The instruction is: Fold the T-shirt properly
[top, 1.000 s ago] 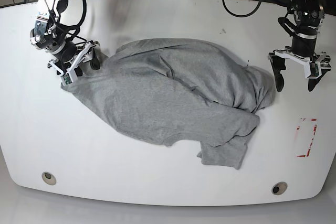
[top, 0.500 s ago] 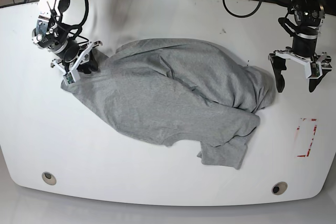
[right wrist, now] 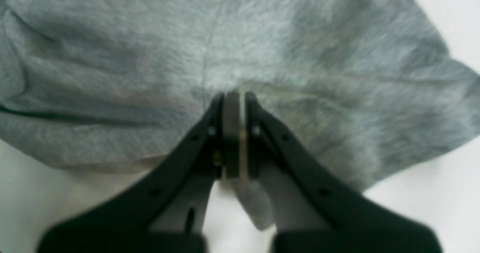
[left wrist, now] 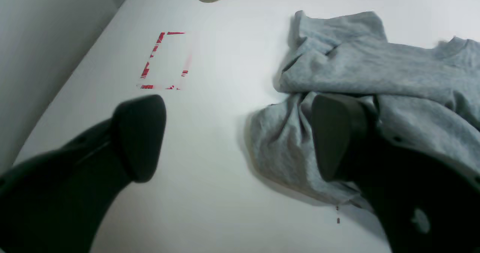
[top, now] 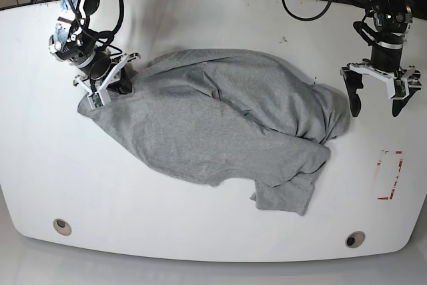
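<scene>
The right hand (top: 110, 88) pinches an edge of the crumpled light-grey cotton T-shirt (top: 220, 121); the left hand (top: 377, 101) hovers spread beside it over the white counter (top: 200, 231).

No legible text anywhere.

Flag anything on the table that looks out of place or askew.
The T-shirt lies crumpled and askew, bunched in overlapping folds, one sleeve doubled under near the front edge. The right gripper is pinching its fabric; the left gripper hangs open beside it.
</scene>
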`<act>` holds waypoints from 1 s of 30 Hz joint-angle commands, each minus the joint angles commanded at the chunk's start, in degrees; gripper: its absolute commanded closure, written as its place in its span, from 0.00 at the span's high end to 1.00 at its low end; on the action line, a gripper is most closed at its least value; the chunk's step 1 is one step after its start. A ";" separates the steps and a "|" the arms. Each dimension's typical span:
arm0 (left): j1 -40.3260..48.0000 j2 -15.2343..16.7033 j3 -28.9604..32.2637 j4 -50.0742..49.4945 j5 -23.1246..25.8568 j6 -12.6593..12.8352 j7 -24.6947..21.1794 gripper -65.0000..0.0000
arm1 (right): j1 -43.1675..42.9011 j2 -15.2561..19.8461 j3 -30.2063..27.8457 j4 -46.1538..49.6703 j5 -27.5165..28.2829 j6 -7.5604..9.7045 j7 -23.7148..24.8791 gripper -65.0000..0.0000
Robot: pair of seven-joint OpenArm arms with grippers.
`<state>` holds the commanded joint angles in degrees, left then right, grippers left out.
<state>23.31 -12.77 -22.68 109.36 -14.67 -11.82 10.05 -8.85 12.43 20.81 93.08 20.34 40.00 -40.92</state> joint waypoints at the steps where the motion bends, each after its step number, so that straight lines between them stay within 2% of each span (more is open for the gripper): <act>1: 0.07 -0.01 0.02 -0.03 0.01 0.01 -0.01 0.89 | 0.03 0.07 -0.06 -0.33 -0.16 0.00 0.09 0.02; 7: 0.38 -0.06 0.15 0.15 -0.01 0.08 0.22 0.89 | -0.03 1.56 -0.30 -5.07 -0.77 0.00 0.69 0.02; 9: 0.33 -0.10 0.08 0.10 -0.07 0.07 0.16 0.89 | -0.10 2.01 -0.24 -5.33 -0.72 0.00 0.33 0.05; 11: 0.43 -0.14 0.06 0.12 0.01 0.04 0.17 0.89 | -0.31 2.59 -0.10 -5.29 -0.56 0.00 -0.12 0.11; 19: 0.96 -0.12 -0.05 0.30 0.00 0.18 -0.17 0.89 | -1.30 5.08 -0.20 -4.62 0.45 0.00 -0.99 0.51; 30: 1.46 -0.24 0.10 0.24 -0.14 0.19 -0.12 0.89 | -6.56 4.84 -0.23 0.74 1.24 0.00 0.19 0.57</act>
<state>24.77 -13.01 -22.59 109.60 -14.80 -11.63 9.93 -15.40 17.27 20.58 93.83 21.57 40.00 -40.73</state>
